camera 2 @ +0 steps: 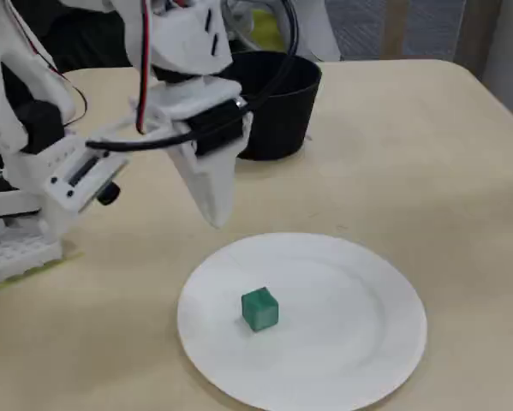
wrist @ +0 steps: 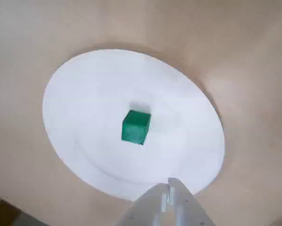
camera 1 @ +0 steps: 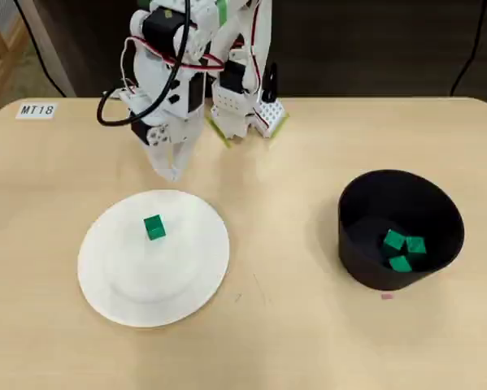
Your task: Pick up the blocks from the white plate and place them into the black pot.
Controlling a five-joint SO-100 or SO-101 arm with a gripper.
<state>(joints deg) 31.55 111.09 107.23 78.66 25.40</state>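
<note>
Your gripper (wrist: 169,188) hangs empty, jaws together, above the white plate's (camera 1: 113,284) rim; 1 block (camera 1: 154,227) remains, 3 blocks (camera 1: 402,248) fill the black pot (camera 1: 365,268).

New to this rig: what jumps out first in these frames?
A single green block sits alone near the middle of the white plate, on the left of the overhead view. Three more green blocks lie clustered at the bottom of the black pot on the right. The white gripper hangs above the table just beyond the plate's rim, fingers together and empty.
</note>
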